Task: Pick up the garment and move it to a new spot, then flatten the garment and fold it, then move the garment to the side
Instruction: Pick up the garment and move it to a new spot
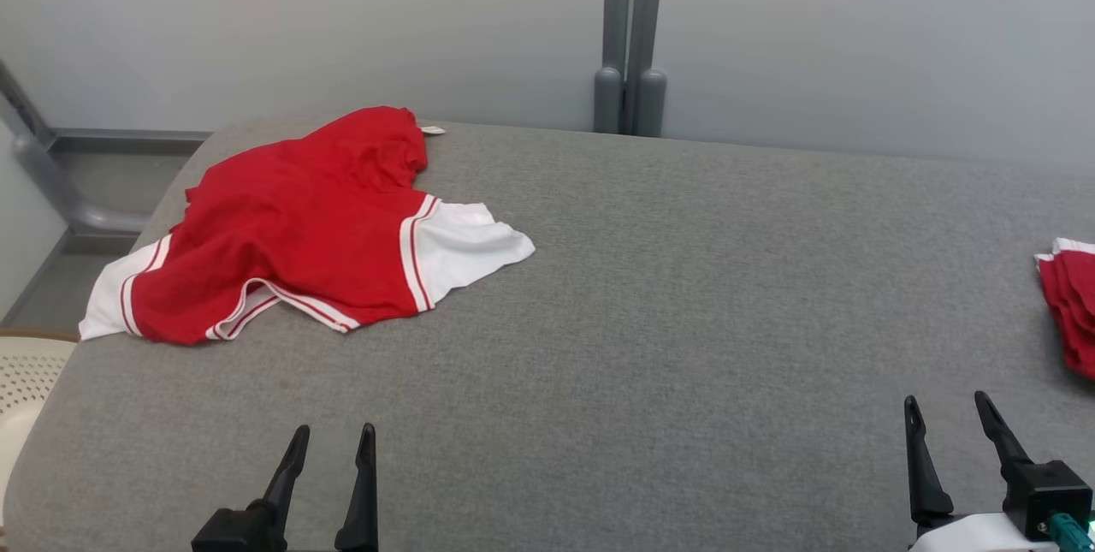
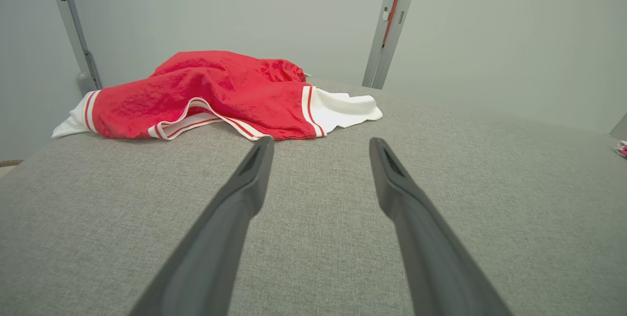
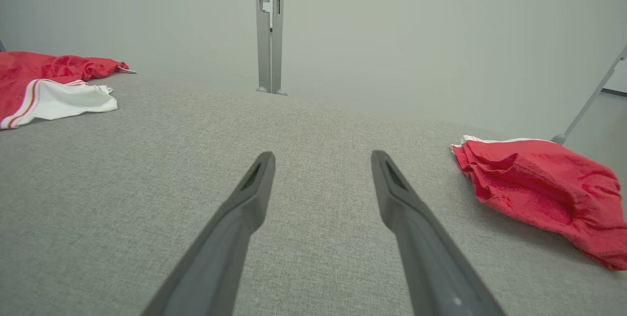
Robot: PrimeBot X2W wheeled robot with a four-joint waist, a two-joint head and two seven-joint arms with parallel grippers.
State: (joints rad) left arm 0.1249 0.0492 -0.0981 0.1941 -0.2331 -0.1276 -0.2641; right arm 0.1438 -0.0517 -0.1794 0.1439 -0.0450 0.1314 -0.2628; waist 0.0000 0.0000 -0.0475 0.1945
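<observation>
left tool [image 1: 334,429] and right tool [image 1: 946,399] are spread, empty. the garment [image 1: 291,227] lies crumpled far left; pinch its raised near hem.

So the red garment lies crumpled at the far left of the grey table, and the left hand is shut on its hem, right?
No. The garment lies crumpled at the far left of the table, but the left hand is open and short of it; the left wrist view shows this.
</observation>
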